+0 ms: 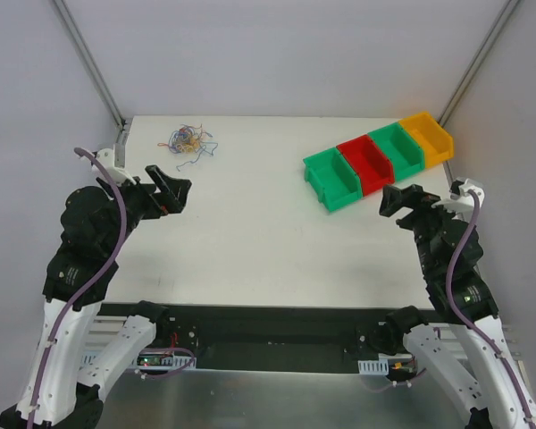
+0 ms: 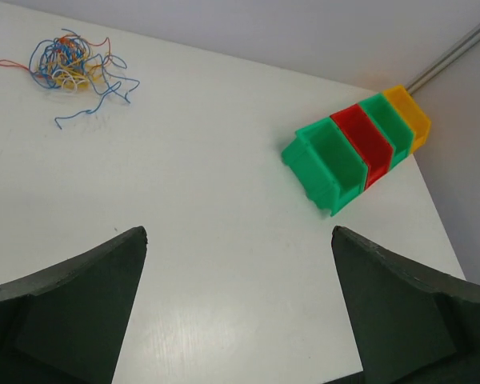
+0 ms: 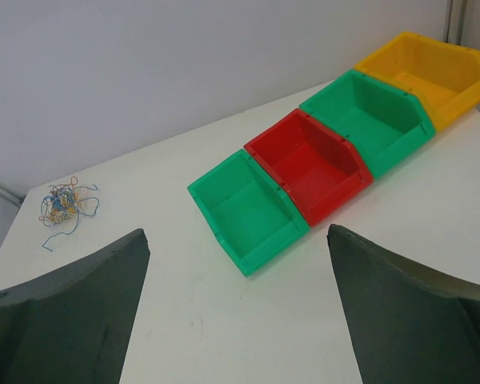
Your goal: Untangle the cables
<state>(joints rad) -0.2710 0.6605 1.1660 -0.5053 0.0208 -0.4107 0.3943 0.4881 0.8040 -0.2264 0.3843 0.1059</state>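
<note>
While both arms are raised over the near half of the table (image 1: 250, 250), the cables (image 1: 189, 140) lie in a small tangled bunch near the far left corner of the table top. Blue, red, orange-yellow and white strands are knotted together, and a few loose blue strands trail out of the bunch.

The left gripper (image 1: 168, 189) sits near the left edge, on the near side of the bunch and apart from it. Its jaws stand wide apart and grip nothing.

The right gripper (image 1: 397, 201) sits near the right edge, close to the near side of a row of four bins. Its jaws also stand wide apart and grip nothing.

The row runs diagonally toward the far right corner in this order: green bin (image 1: 332, 179), red bin (image 1: 366, 165), second green bin (image 1: 395, 149), yellow bin (image 1: 429, 137). Each bin touches the next. The cables lie well apart from the row.
</note>
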